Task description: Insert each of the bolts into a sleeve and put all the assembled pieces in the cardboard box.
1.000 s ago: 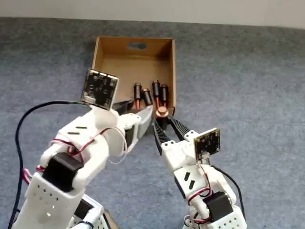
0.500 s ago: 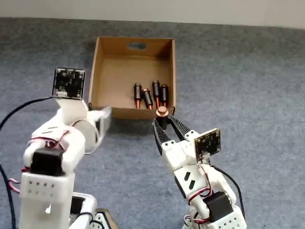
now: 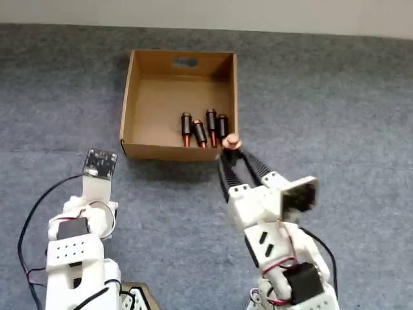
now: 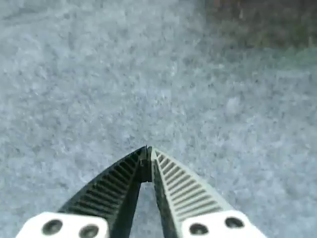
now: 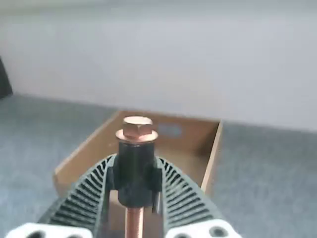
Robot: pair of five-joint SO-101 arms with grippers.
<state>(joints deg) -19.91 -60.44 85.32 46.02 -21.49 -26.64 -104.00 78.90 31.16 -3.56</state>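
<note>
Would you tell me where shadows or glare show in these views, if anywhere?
High view: soft, even light; the box casts a narrow shadow on the carpet along its near wall; no glare. Right wrist view: a mild sheen on the bolt above the sleeve in the right gripper. Left wrist view: evenly lit carpet, no hard shadow under the left gripper.

— What lies under me?
— Grey carpet (image 3: 335,97), over the whole table.
— And beyond it?
— A pale wall (image 3: 206,11) at twelve o'clock in the high view.
— Anything else?
— A brown edge (image 3: 147,296) between six and seven o'clock. From my right wrist, a dark object (image 5: 4,79) at nine o'clock; I cannot tell what.
</note>
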